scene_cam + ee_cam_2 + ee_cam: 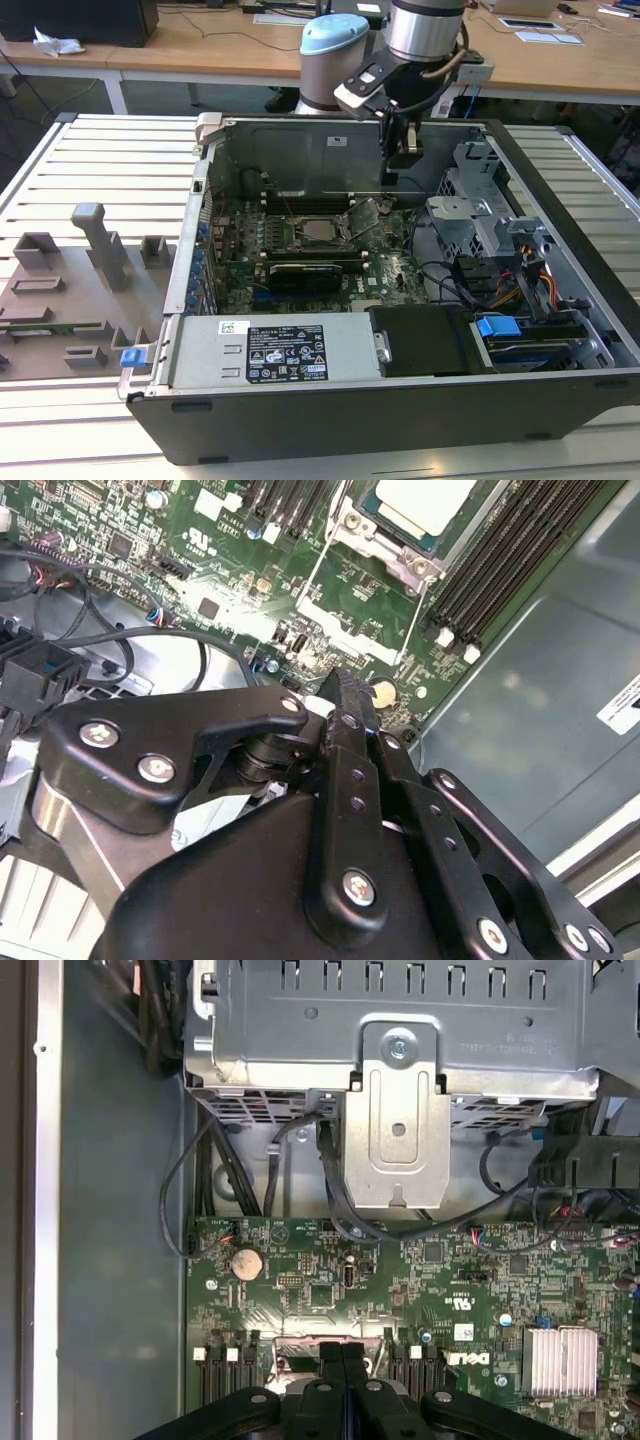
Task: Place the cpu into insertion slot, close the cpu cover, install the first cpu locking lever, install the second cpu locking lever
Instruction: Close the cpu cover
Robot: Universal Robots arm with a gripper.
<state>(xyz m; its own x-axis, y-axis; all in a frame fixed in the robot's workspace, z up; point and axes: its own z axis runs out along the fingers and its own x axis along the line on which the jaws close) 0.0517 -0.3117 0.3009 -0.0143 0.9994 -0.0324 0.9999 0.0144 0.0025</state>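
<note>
The gripper (402,158), closed on nothing, hangs above the board's (392,266) far edge. The cpu (320,232) lies in its slot (299,240) toward the exterior view's left, with a thin lever (368,222) raised between. A misaligned descent could slip off that wire or strike board parts.

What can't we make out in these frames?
- cpu: second wrist view, cut off by the frame edge.
- insertion slot: exterior view, too small to tell whether it is latched.
- insertion slot: first wrist view, mostly behind the gripper.
</note>
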